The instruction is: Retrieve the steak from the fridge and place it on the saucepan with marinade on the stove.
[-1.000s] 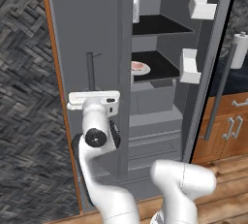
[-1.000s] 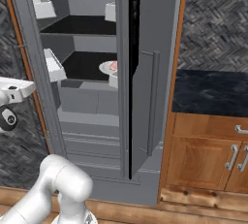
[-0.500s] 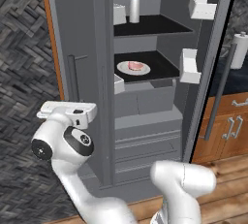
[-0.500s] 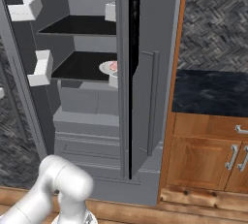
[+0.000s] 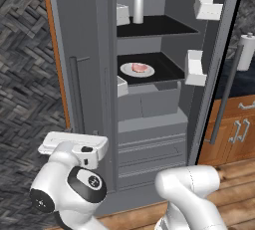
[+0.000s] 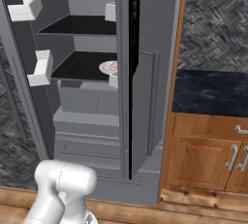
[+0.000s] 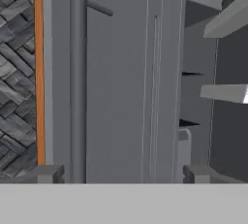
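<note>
The fridge (image 5: 149,94) stands open, its black shelves carrying the goods. On the upper shelf (image 5: 159,26) a pale bottle (image 5: 138,6) stands upright near the back beside a white box (image 5: 122,14). On the lower shelf (image 5: 164,69) lies a round white plate (image 5: 137,69), toward the left, with the steak (image 5: 141,67) flat on it.

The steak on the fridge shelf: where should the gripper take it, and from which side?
Judging by its pose, grip the steak across its thin edges, coming in from the fridge's open front and slightly above. It lies flat on a white plate on the middle shelf, with the shelf above limiting headroom.
</note>
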Motion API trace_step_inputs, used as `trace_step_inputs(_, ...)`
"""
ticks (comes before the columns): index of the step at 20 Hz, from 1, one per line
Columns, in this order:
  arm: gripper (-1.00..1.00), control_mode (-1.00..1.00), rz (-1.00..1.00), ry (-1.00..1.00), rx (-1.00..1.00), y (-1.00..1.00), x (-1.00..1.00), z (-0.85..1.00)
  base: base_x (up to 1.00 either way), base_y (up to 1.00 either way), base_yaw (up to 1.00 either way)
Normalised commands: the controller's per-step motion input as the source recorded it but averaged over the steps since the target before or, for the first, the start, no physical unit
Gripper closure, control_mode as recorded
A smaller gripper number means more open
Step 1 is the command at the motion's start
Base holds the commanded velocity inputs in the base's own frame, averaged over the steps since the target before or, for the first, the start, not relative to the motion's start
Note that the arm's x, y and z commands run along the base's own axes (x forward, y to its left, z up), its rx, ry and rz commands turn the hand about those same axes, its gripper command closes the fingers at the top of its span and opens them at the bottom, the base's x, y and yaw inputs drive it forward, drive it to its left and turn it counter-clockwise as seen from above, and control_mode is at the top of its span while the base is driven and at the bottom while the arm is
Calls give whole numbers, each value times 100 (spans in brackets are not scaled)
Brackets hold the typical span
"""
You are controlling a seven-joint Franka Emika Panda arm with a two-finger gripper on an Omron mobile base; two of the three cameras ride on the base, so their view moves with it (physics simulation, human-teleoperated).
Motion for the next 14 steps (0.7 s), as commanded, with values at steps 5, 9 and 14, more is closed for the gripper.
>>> trace_step_inputs(5, -100, -100, 0, 7, 11, -82, -46, 62, 0, 0, 0)
trace_step_inputs(9, -100, -100, 0, 26, 7, -75, -20, 96, 0, 0, 0)
trace_step_inputs(14, -100, -100, 0, 27, 3, -73, -8, 98, 0, 0, 0)
